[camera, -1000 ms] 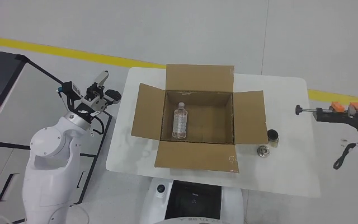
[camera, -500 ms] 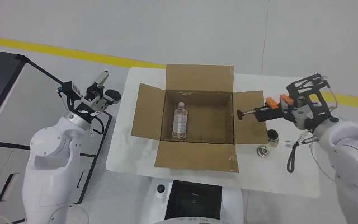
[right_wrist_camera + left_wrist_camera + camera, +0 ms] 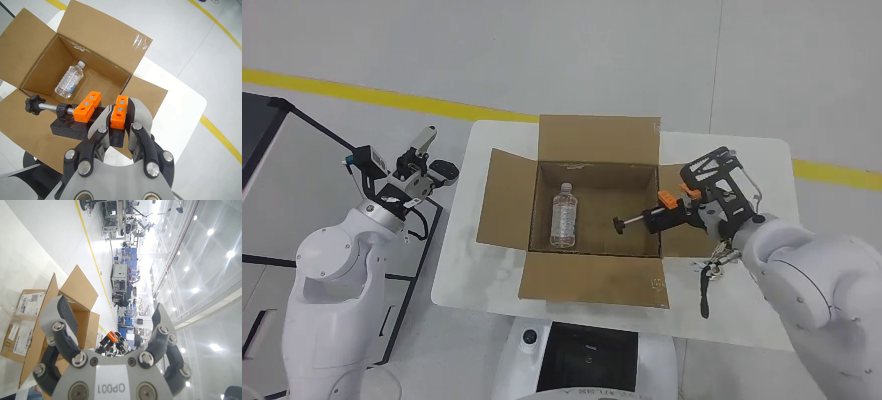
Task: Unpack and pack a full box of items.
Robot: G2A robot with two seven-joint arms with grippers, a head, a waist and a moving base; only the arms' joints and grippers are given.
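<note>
Top view: at frame centre, one open box (image 3: 597, 140) contains one bottle (image 3: 563, 215) lying flat, and the right gripper (image 3: 680, 202) holds one vise (image 3: 650, 216) above the box's right side. Left wrist view: the left gripper (image 3: 109, 303) is spread wide and empty. Right wrist view: the right gripper is clenched on one of the vise's orange blocks. The vise looks rigid and heavy, likely to tip toward its screw end.

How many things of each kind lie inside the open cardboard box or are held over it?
water bottle: 1
vise: 1
Total: 2
</note>
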